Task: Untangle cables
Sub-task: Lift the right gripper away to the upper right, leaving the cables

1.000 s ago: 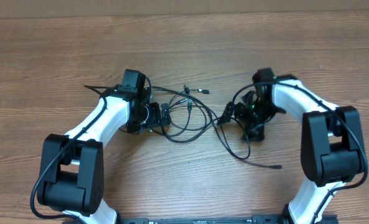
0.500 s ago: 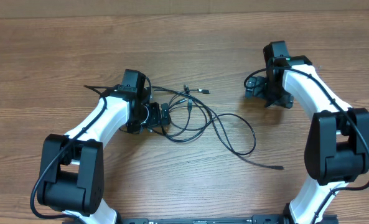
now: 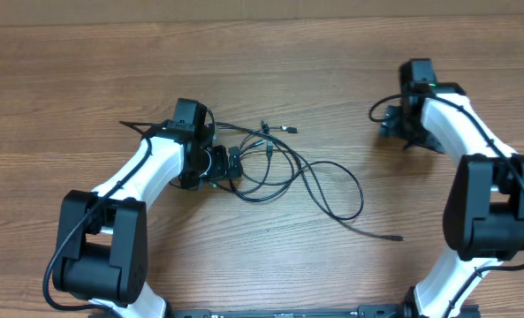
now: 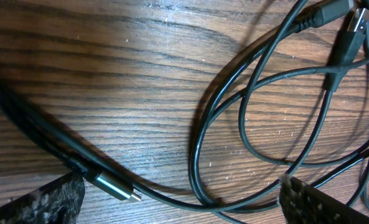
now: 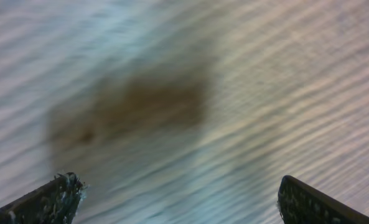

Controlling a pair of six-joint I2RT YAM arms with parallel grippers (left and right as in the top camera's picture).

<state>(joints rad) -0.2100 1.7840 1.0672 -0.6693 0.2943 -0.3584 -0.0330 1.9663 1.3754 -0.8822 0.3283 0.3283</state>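
Left gripper (image 3: 232, 165) spread wide, low over the tangled black cables (image 3: 307, 179) mid-way across the wooden table (image 3: 244, 53), loops lying between its jaws. Right gripper (image 3: 387, 124) spread too, empty, well right of them.

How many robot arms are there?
2. The left arm reaches over the cables near the middle. The right arm is out to the side, above bare table. None seems hidden.
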